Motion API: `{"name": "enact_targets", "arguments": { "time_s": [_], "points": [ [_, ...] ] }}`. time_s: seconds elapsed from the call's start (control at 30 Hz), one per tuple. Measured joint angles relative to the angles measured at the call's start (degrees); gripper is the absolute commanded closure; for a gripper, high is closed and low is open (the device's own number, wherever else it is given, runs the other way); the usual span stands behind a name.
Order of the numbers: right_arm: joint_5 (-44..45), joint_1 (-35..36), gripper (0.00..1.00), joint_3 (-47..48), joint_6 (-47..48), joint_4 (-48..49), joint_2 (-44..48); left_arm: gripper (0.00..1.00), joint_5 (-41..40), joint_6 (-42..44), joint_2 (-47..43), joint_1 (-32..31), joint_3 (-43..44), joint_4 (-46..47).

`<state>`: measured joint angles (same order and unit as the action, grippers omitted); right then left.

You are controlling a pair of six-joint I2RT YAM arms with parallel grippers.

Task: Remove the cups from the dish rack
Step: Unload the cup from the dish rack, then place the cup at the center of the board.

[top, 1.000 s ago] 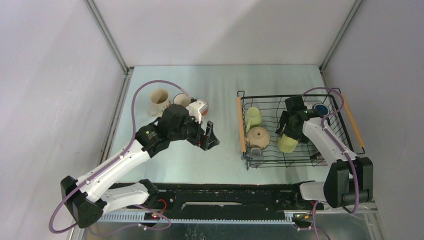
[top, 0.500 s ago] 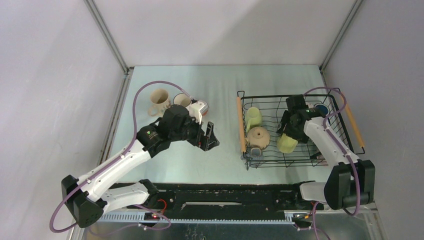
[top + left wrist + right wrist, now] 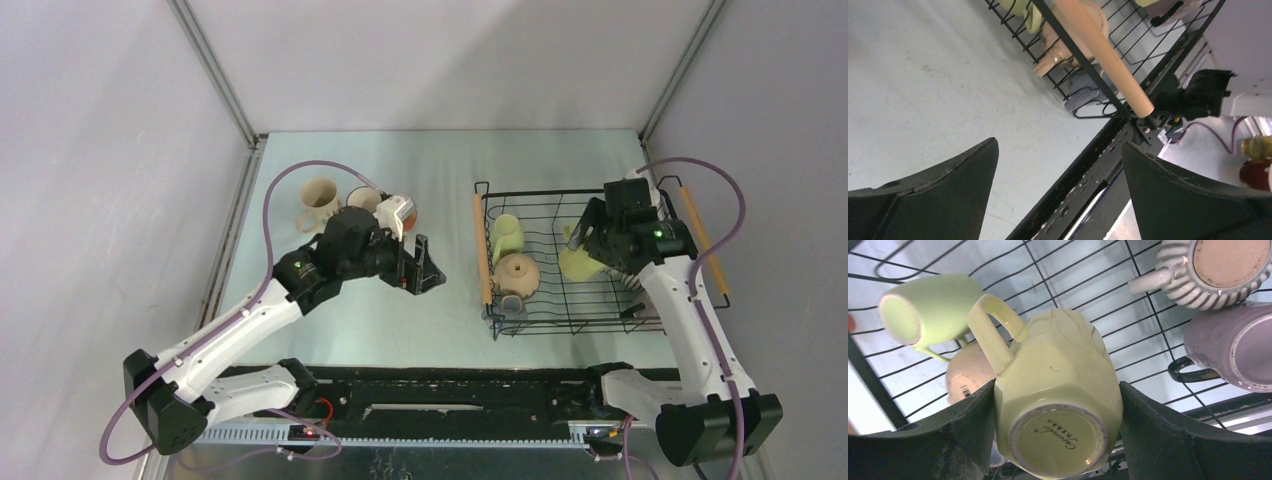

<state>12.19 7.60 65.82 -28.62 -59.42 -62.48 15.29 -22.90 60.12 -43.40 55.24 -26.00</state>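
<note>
While the right fingers [image 3: 1173, 440] clamp the yellow-green mug [image 3: 1058, 390] by its sides, base toward the wrist camera, the mug hangs tilted over the dish rack [image 3: 540, 193], right of centre in the top view. Left fingers [image 3: 938, 190] are spread wide, holding nothing, over the table [image 3: 420, 320] just left of the rack's wooden handle [image 3: 1098, 50]. Pale green cup [image 3: 506, 236], tan teapot [image 3: 517, 272] and grey cup [image 3: 510, 305] lie at the rack's left end.

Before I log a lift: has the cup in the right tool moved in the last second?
Yes. The yellow-green cup in the right tool has moved up, over the dish rack.
</note>
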Motion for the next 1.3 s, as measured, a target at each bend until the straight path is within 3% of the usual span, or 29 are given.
{"name": "enact_targets", "arguments": {
  "time_s": [0.3,0.67,0.97,1.3],
  "points": [
    [-6.69,0.09,0.88,10.29,0.04,-3.5,0.79,0.0,1.68,-3.67,0.17,0.42,1.18,6.38],
    [-19.74,3.89,0.87,24.04,-1.36,-3.28,-1.55,0.02,11.67,-11.93,2.86,6.62,1.99,22.27],
    [-30.88,10.08,0.87,25.53,-6.75,5.03,-8.35,0.06,19.34,-22.18,5.49,10.21,1.99,36.35],
    [-39.82,11.3,0.87,25.53,-13.09,15.02,-13.05,0.12,22.45,-30.21,7.56,11.91,1.88,47.19]
  ]
}}
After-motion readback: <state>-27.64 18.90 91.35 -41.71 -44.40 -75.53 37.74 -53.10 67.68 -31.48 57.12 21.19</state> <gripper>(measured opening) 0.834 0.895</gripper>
